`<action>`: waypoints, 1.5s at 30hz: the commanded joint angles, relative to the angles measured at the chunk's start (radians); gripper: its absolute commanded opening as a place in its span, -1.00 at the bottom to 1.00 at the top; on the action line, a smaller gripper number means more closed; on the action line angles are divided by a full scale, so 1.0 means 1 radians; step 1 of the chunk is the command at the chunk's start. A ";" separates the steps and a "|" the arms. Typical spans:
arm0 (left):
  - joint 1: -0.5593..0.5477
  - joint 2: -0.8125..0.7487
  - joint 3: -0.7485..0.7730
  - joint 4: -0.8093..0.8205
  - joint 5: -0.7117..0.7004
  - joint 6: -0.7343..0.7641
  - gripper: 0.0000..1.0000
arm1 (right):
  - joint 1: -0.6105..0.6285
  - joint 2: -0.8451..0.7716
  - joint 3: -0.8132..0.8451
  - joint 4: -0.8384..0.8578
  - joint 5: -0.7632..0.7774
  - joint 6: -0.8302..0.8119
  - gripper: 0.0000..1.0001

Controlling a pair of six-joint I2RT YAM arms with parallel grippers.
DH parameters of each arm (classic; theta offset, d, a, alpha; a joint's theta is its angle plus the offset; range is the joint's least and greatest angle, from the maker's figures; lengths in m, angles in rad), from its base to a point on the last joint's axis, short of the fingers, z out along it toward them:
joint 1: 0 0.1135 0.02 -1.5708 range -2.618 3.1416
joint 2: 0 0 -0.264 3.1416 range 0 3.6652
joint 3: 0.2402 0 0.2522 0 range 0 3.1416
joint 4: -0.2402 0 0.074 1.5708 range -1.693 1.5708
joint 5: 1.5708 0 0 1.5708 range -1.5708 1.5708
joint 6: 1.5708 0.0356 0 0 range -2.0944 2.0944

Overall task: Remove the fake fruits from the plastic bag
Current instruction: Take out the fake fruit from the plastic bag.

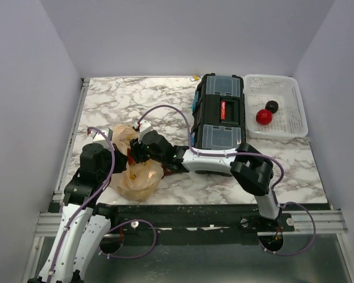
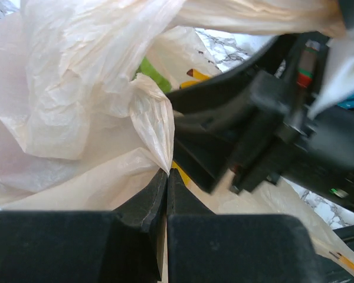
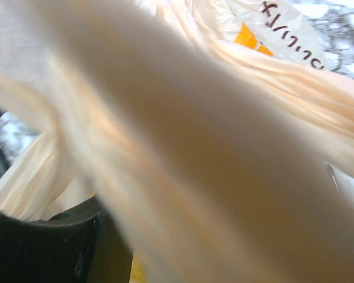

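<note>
Jaws on the left arm are pinched shut on a fold of the plastic bag (image 2: 76, 106), with the thin film running straight into the seam between the two black fingers (image 2: 138, 203). The right jaws are pushed into the bag's mouth, just in front of that pinch. Crinkled film fills the right wrist view, so I cannot tell whether they have a fruit, film, or nothing.

The bag lies on the marble worktop (image 1: 135, 94) at the near left, between the two arms. Inside it I glimpse a green fruit (image 2: 148, 72) and a yellow piece (image 2: 196, 75). A red ball (image 1: 264, 116) and a dark ball (image 1: 272, 106) sit in the white basket (image 1: 286, 88) at the far right, beside the black toolbox (image 1: 221, 115).

My worry is that the right jaws are working blind. If they catch film along with a fruit, lifting would drag the whole bag or tear it against the left pinch. That pinch holds only a narrow fold, so a hard pull could slip it free and collapse the mouth. A glossy round fruit could also squirt from a partial grip and roll across the worktop. The wrists are close enough to knock together.
</note>
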 commanded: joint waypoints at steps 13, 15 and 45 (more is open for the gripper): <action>-0.033 0.003 0.028 -0.021 -0.049 -0.016 -1.00 | -0.013 0.188 0.187 -0.043 0.296 -0.100 0.28; -0.033 0.022 0.033 -0.024 -0.046 -0.017 -1.00 | -0.021 0.203 0.194 -0.040 0.307 -0.120 0.33; -0.032 0.074 0.033 -0.023 -0.030 -0.013 -1.00 | -0.054 0.331 0.262 0.067 0.216 -0.271 0.02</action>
